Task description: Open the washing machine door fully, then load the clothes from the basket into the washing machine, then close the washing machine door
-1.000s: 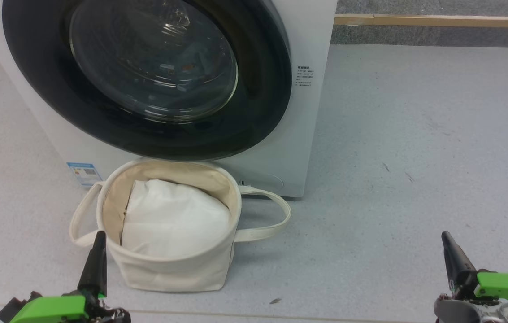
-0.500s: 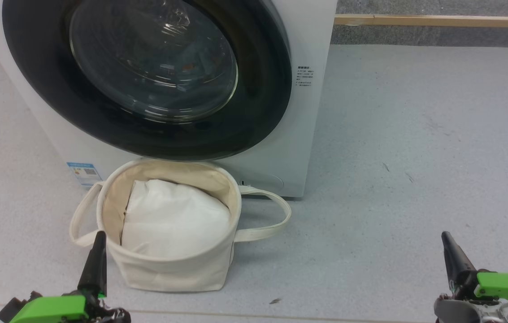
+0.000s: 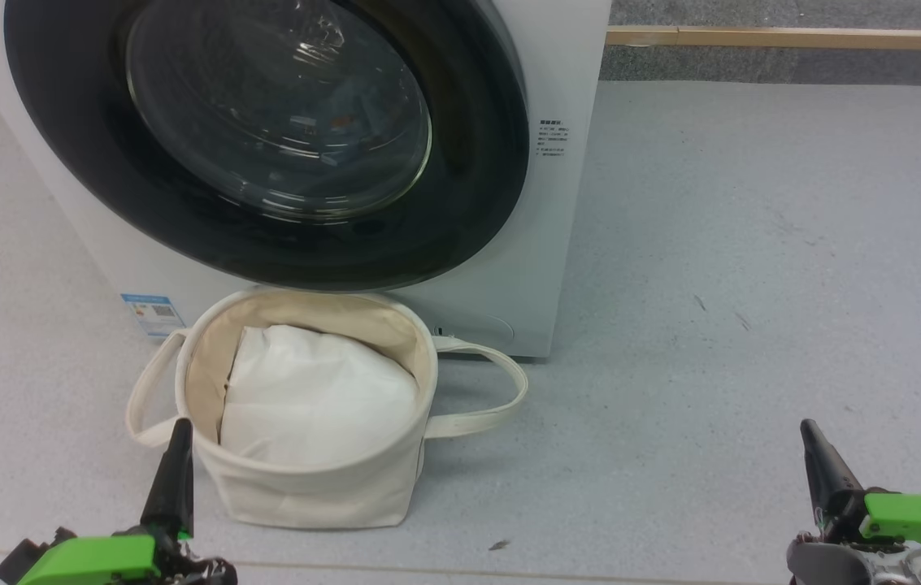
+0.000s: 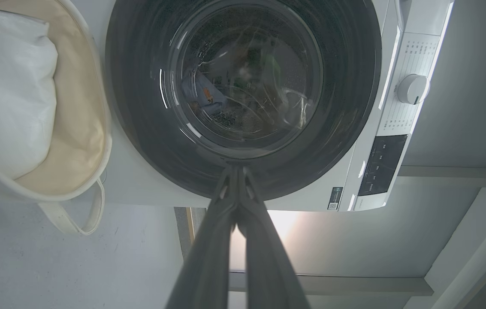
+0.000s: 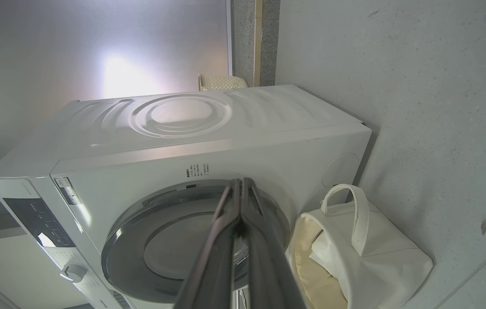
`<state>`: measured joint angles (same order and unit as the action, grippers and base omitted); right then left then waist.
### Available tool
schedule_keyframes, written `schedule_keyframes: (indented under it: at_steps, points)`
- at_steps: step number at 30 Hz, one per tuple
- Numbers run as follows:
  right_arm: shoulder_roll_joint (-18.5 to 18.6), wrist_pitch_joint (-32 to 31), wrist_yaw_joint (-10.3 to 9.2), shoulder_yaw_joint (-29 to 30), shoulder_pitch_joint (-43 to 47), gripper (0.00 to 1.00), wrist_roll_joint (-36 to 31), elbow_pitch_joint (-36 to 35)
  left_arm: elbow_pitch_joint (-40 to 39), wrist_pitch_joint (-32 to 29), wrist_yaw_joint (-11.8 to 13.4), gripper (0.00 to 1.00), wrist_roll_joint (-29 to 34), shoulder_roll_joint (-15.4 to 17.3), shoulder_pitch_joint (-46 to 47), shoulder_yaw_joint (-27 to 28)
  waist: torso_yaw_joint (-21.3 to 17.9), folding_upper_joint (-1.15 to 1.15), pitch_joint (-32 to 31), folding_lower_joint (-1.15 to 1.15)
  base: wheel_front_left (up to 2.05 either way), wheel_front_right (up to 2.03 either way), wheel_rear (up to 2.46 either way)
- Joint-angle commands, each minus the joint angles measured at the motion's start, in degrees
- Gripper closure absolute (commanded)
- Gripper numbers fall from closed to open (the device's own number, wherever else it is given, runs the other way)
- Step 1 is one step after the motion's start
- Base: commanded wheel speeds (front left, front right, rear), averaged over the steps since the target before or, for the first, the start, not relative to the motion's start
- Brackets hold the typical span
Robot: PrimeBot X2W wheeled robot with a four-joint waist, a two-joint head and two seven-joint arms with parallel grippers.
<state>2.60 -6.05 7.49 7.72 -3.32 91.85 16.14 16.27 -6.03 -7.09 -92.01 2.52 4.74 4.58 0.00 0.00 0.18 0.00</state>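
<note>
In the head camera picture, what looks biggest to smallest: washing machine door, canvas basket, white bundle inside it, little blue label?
1. washing machine door, partly cut off by the picture's edge
2. basket
3. white bundle
4. blue label

Item one, your left gripper (image 3: 180, 429): two long dark fingers closed flat against each other, near left, pointing toward the far side and leaning slightly right. Its bright green wrist housing (image 3: 90, 561) sits just behind them.

Item two, your right gripper (image 3: 807, 426): the same dark pair, closed tip to tip, near right, leaning slightly left. Its matching green housing (image 3: 919, 516) sits beside a grey metal wrist joint (image 3: 822, 562).

The two grippers are well apart.
</note>
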Motion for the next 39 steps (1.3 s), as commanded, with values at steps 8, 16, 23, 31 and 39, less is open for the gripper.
schedule_keyframes:
  at_steps: [8,16,23,31,39]
  points:
    - [0.3,-0.4,0.0,-1.2,-2.9,1.0,0.3,-2.1,-2.2,-0.5,-0.4,1.0,-0.1,0.4,1.5,2.0,0.0,0.0,0.0,0.0,0.0,0.0,0.0]
    - [0.3,-0.4,0.0,-1.2,-2.9,1.0,0.3,-2.1,-2.2,-0.5,-0.4,1.0,-0.1,0.4,1.5,2.0,0.0,0.0,0.0,0.0,0.0,0.0,0.0]
    - [0.3,-0.4,0.0,-1.2,-2.9,1.0,0.3,-2.1,-2.2,-0.5,-0.4,1.0,-0.1,0.4,1.5,2.0,0.0,0.0,0.0,0.0,0.0,0.0,0.0]
    - [0.3,-0.4,0.0,-1.2,-2.9,1.0,0.3,-2.1,-2.2,-0.5,-0.4,1.0,-0.1,0.4,1.5,2.0,0.0,0.0,0.0,0.0,0.0,0.0,0.0]
    - [0.3,-0.4,0.0,-1.2,-2.9,1.0,0.3,-2.1,-2.2,-0.5,-0.4,1.0,-0.1,0.4,1.5,2.0,0.0,0.0,0.0,0.0,0.0,0.0,0.0]
